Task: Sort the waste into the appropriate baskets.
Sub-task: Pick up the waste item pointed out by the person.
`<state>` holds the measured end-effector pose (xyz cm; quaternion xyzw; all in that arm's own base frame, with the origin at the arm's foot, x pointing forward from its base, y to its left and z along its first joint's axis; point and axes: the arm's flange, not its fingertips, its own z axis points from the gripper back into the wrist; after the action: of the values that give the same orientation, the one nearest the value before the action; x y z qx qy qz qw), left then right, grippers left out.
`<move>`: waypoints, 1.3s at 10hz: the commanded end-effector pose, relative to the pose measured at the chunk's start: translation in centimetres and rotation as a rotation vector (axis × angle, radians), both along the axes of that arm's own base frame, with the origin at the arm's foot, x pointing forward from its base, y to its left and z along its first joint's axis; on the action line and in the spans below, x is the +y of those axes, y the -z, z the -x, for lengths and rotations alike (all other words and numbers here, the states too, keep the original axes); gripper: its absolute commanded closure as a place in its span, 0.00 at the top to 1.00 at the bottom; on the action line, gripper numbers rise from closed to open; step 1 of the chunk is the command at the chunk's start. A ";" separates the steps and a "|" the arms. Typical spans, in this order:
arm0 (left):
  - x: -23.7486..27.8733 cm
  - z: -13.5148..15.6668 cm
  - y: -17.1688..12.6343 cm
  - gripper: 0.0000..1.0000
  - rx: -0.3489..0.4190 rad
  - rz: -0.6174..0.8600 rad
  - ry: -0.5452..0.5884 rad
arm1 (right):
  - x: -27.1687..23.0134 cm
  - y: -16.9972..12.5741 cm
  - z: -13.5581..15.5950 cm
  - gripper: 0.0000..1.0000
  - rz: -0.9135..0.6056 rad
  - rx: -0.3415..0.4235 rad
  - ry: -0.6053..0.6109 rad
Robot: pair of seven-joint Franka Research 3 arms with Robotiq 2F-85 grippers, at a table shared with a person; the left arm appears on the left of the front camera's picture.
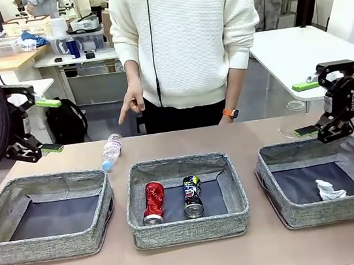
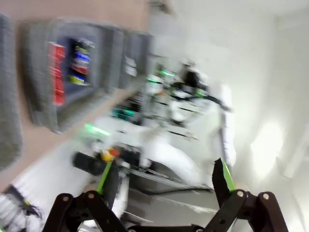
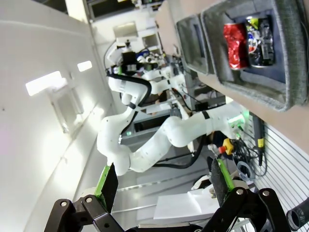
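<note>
The left gripper (image 1: 49,126) at nine o'clock and right gripper (image 1: 304,108) at three hang released, empty, while red can (image 1: 154,202) and dark can (image 1: 192,196) lie in the middle basket (image 1: 189,230), the bottle (image 1: 110,151) at its eleven, paper wad (image 1: 330,189) in the right basket (image 1: 327,213).

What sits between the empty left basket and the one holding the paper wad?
In the front view, a third basket, holding a red can and a dark multicoloured can lying side by side.
</note>
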<state>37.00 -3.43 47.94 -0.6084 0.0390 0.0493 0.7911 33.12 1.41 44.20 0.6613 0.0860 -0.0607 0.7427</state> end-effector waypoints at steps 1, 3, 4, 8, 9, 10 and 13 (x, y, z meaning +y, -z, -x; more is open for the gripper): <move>-1.2 -3.1 -1.4 1.00 -0.055 -0.491 -0.091 | 0.1 0.1 -0.2 1.00 -0.019 -0.027 0.002; -2.8 -7.1 -1.7 1.00 -0.166 -0.888 -0.229 | 0.1 0.1 -0.2 1.00 -0.019 -0.027 0.002; -4.2 -8.4 -1.4 1.00 -0.264 -1.039 -0.206 | 0.1 0.1 -0.2 1.00 -0.019 -0.027 0.002; -5.0 -8.5 -2.2 1.00 -0.331 -0.806 -0.103 | 0.1 0.1 -0.2 1.00 -0.019 -0.027 0.002; -5.0 -8.5 -2.2 1.00 -0.331 -0.806 -0.103 | 0.1 0.1 -0.2 1.00 -0.019 -0.027 0.002; -5.0 -8.5 -2.2 1.00 -0.331 -0.806 -0.103 | 0.1 0.1 -0.2 1.00 -0.019 -0.027 0.002; -10.5 -14.7 1.3 1.00 -0.364 -0.997 0.039 | 0.1 0.1 -0.2 1.00 -0.019 -0.027 0.002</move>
<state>47.82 -11.73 47.63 -0.1951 -0.1301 -0.0387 0.9714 33.15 1.41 44.08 0.6613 0.0865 -0.0615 0.7426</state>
